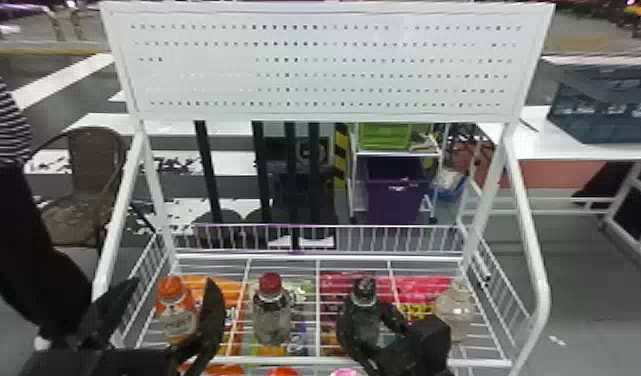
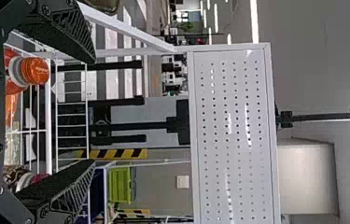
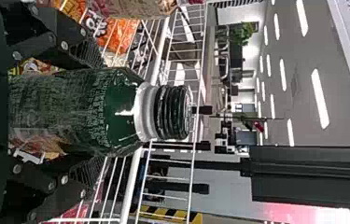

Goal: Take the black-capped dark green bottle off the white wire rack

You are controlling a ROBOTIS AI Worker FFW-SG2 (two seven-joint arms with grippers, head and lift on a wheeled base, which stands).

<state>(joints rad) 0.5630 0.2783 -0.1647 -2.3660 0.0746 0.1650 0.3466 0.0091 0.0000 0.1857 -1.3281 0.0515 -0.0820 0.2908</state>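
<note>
Has the black-capped dark green plastic bottle [image 3: 121, 100] seemingly clasped in the right black gripper [image 3: 90, 112], at the white wire rack [image 1: 414, 257], with lifting it clear left to do; left gripper [image 2: 93, 112] spread empty.

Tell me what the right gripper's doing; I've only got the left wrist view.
Observer: The right gripper has a finger on each side of the dark green bottle, apparently closed on it.
Operator: Cap on?
Observer: Yes, the right wrist view shows the black cap on it.
Operator: Anything to the right of that bottle?
Observer: In the head view, a clear bottle stands to its right, partly behind the arm.
</note>
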